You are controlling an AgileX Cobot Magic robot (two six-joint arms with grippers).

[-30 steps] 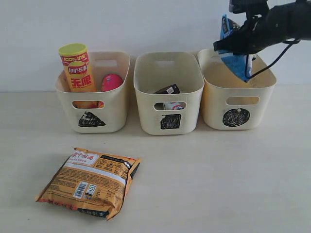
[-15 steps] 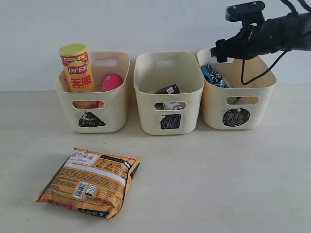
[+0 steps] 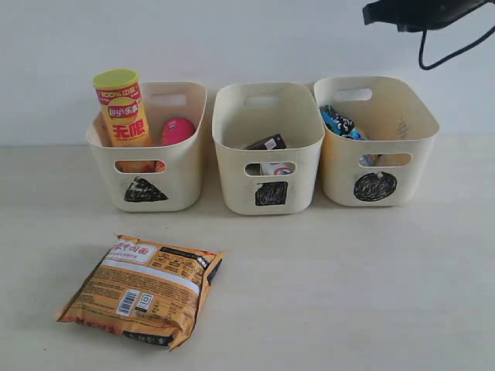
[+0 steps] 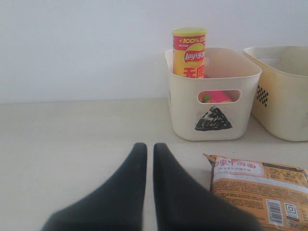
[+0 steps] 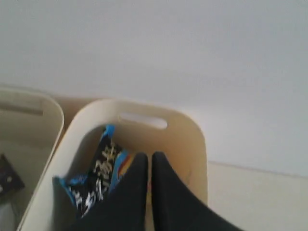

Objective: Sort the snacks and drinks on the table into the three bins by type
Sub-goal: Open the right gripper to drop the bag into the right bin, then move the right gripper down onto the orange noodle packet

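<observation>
The orange-brown bag point(image 3: 143, 290) lies flat on the table point(image 3: 348, 294) at front left. My left gripper point(image 4: 150, 149) hovers well above the table, off to the left of the orange-brown bag point(image 4: 260, 185), shut on nothing. The yellow-red tube point(image 3: 122, 108) and pink tube point(image 3: 178, 131) stand in the triangle bin point(image 3: 174, 174). The dark purple carton point(image 3: 267, 143) and blue-white carton point(image 3: 276, 168) sit in the square bin point(image 3: 232, 178). The blue-black bag point(image 3: 340, 124) leans inside the circle bin point(image 3: 340, 182). My right gripper point(image 5: 150, 159) is shut and empty, high above that bin, over the blue-black bag point(image 5: 96, 175).
The three bins stand in a row against the white back wall. My right arm point(image 3: 410, 11) shows only at the top right edge of the exterior view, with a cable hanging from it. The left arm is out of the exterior view.
My right gripper let go of the blue-black bag, which dropped into the circle bin. The right arm then rose up and back toward the top right. The left arm has not moved.
</observation>
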